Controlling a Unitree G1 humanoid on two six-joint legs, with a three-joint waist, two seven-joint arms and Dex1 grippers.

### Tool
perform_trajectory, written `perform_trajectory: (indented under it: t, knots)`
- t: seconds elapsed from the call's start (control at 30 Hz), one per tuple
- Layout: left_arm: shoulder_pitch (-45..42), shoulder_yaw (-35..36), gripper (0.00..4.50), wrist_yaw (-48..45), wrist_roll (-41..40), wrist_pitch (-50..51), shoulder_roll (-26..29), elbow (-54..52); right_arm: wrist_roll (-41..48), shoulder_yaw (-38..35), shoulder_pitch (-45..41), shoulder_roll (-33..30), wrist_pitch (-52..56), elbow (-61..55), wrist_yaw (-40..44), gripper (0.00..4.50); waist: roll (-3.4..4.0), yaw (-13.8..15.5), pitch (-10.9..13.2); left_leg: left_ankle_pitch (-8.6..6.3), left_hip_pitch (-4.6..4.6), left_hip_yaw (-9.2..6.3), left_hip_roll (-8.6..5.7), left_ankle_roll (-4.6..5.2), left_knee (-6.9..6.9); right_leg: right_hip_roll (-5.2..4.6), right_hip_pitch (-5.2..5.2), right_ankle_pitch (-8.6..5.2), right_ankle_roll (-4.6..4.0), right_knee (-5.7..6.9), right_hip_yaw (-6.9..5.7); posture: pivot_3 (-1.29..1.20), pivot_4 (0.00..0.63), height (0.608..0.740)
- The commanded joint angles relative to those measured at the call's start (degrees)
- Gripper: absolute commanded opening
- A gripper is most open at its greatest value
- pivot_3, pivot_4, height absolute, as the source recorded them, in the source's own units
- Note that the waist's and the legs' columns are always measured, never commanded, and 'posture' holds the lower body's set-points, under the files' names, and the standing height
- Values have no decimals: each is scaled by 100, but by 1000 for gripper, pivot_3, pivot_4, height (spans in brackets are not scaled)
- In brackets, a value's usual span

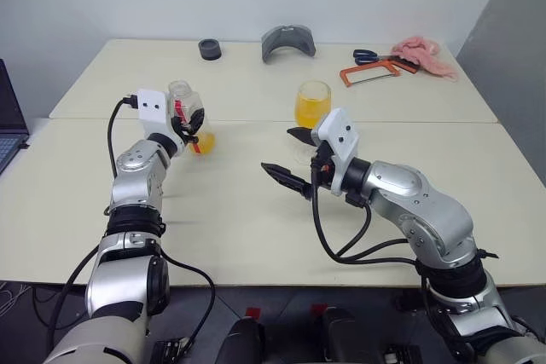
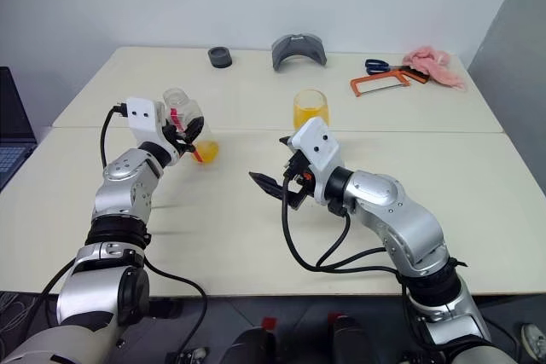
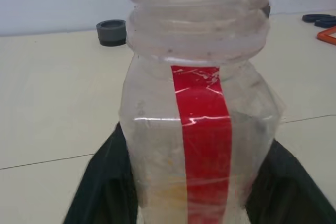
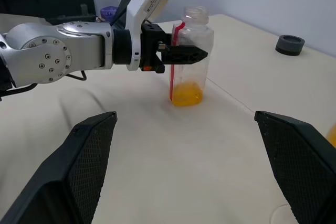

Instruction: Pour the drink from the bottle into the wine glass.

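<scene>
Well inboard, bottle (image 4: 187,56) upright — bare table (image 1: 239,228) around.

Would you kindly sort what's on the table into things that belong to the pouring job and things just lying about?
Job: bottle, left gripper around it, drink, wine glass.
Lying about: black cap, grey holder, scissors, orange hacksaw, pink cloth.

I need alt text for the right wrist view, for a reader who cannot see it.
The left gripper reaches around an uncapped clear plastic bottle with a red label strip, standing upright on the cream table with a little orange drink at its bottom.
</scene>
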Motion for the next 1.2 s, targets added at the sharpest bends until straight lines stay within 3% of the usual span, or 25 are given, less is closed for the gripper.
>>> perform_trajectory:
  t: [0.03,0.13,0.37,0.5,0.63,0.87,1.2]
  knots:
    - [95,56,3683,37,-43,-91,7,-119,-20,-39,-149,34,-27,-134,44,4500,0,-7,0,0,-1,-1,0,0,0,0,-1,0,0,-1,-1,0,150,740]
    - [205,61,4464,21,-63,-95,-3,-271,-33,-26,-106,-10,-17,-159,84,4500,0,-6,0,0,-3,-3,2,0,-1,0,-1,0,0,-2,-2,0,150,740]
    - [701,-4,4464,-73,-28,-161,15,-862,-452,174,472,-417,-595,-226,332,4500,-2,6,-1,0,-3,-2,5,0,-4,-3,-1,0,0,-6,0,0,150,740]
    - [1280,-52,4464,-182,0,-164,77,-1509,-1000,172,1577,-563,-2022,-51,341,4500,-8,23,-5,-1,-3,-2,8,1,-7,-4,1,0,0,-9,-1,0,150,740]
    - [2205,-142,4464,-13,158,-63,34,-2681,-1150,-282,2502,-163,-3131,565,-28,4500,-12,19,-8,-1,2,7,22,2,-10,-7,3,0,0,-8,9,0,150,740]
    - [3228,90,4464,347,-98,161,-280,-3937,-1195,-763,3096,508,-4059,1010,-506,4500,-11,110,-7,-12,11,15,38,21,-9,-9,11,1,1,-8,9,0,150,740]
    - [3488,159,4464,379,-434,307,-420,-4402,-1285,-1016,3220,810,-4257,1004,-803,4500,-10,145,-8,-12,15,30,50,22,-10,22,13,1,1,-10,15,0,150,740]
